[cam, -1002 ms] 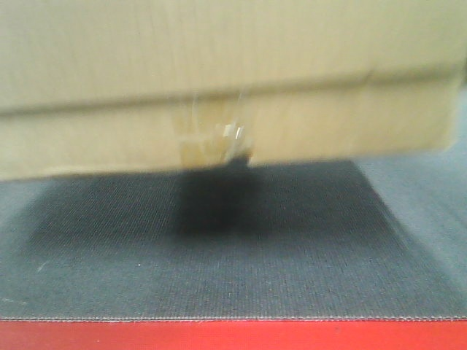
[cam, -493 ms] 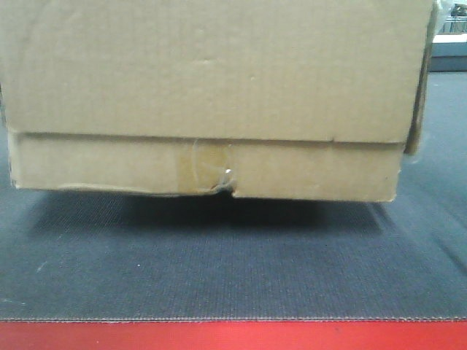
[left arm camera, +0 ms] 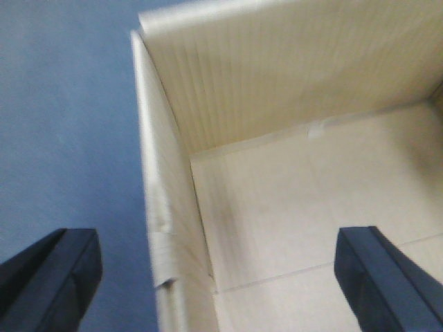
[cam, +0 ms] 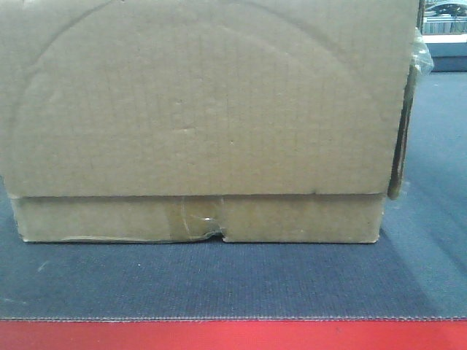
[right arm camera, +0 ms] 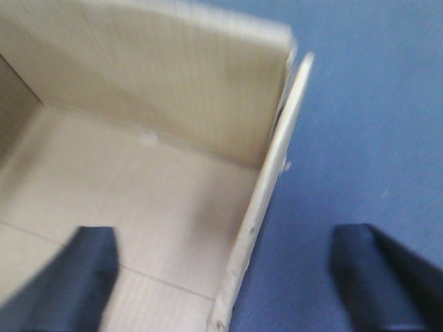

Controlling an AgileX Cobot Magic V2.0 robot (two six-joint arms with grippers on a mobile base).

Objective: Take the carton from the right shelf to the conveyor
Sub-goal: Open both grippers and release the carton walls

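Observation:
The carton (cam: pixel 204 109), a large brown cardboard box with a taped bottom band, sits flat on the dark blue-grey conveyor (cam: pixel 219 281), just behind its red edge strip (cam: pixel 233 335). It is open-topped. In the left wrist view my left gripper (left arm camera: pixel 218 277) stands open astride the carton's left wall (left arm camera: pixel 166 207), one finger over the belt (left arm camera: pixel 69 138) and one over the box floor. My right gripper (right arm camera: pixel 228 277) is open astride the right wall (right arm camera: pixel 270 180) in the same way, touching nothing. The right shelf is out of view.
A loose flap with clear tape (cam: pixel 408 109) hangs off the carton's right side. Bare belt (cam: pixel 438 182) runs on to the right of the box. A pale blurred structure (cam: pixel 445 18) shows far back at the top right.
The carton came down from just above the belt, and its bottom edge now rests on the conveyor. The shadow under it is gone.

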